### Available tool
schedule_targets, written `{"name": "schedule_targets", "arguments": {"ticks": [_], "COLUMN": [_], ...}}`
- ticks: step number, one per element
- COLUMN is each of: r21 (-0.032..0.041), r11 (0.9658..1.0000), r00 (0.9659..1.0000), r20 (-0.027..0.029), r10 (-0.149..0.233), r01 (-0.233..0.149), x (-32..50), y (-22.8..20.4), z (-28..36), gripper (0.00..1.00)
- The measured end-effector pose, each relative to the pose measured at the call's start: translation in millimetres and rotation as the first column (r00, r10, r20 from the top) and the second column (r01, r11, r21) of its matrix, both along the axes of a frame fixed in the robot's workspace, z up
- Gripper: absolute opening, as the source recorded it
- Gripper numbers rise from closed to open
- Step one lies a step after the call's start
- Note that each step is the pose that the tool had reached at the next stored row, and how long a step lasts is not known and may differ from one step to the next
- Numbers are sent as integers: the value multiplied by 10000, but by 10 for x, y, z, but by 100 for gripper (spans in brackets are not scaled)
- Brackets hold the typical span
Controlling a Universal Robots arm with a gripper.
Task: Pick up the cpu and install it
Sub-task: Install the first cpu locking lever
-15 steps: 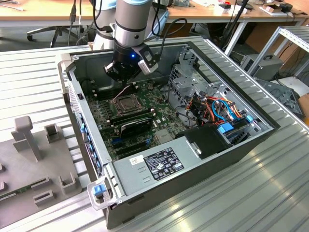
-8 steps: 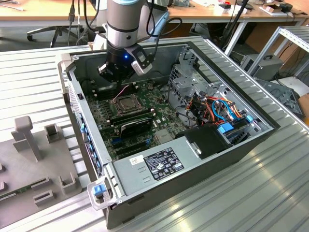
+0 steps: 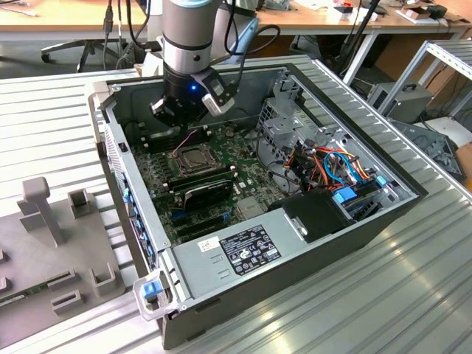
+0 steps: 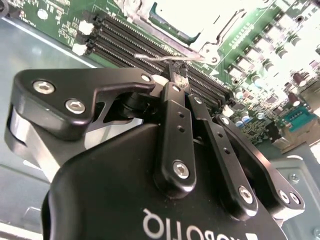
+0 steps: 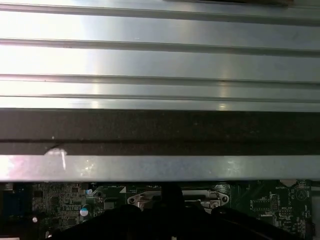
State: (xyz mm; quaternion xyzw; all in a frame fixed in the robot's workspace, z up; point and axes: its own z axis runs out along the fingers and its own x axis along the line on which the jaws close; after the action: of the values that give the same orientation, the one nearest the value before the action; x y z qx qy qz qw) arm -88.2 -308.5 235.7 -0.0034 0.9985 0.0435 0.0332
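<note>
Fingers [image 4: 178, 75] in the second wrist view are pressed together, tips down at the thin wire lever [image 4: 165, 57] that runs along the edge of the socket [image 4: 192, 22]; can't tell whether they're pinching the lever or just touching it. Nothing else is between them, no chip carried. Just past the tips, the cpu [image 4: 197, 11] looks already seated: a pale square face sits flat inside the socket frame, and in the exterior view the same square [image 3: 193, 156] lies level in the socket on the motherboard [image 3: 221, 184]. Memory slots [image 4: 150, 42] run right beside the lever, between socket and gripper body. In the exterior view the gripper [image 3: 179, 118] hangs low inside the open computer case [image 3: 354, 221], directly next to the socket on its far side. Case sits on the ribbed metal bench [image 3: 59, 125]; grey fixture tray [image 3: 51, 243] at the exterior view's left, well apart from the work. My read: pick and place done, chip is in; what's left is latching, since the lever doesn't look locked down yet.
</note>
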Motion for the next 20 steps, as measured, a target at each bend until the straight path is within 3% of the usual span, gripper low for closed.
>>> {"name": "schedule_targets", "arguments": {"ticks": [10,20], "r21": [-1,-1], "r11": [10000,10000], "r00": [10000,10000], "r20": [14,16], "r10": [0,-19], "r01": [0,19], "x": [-2,8], "y": [6,7], "z": [-2,-53], "gripper": [11,11]}}
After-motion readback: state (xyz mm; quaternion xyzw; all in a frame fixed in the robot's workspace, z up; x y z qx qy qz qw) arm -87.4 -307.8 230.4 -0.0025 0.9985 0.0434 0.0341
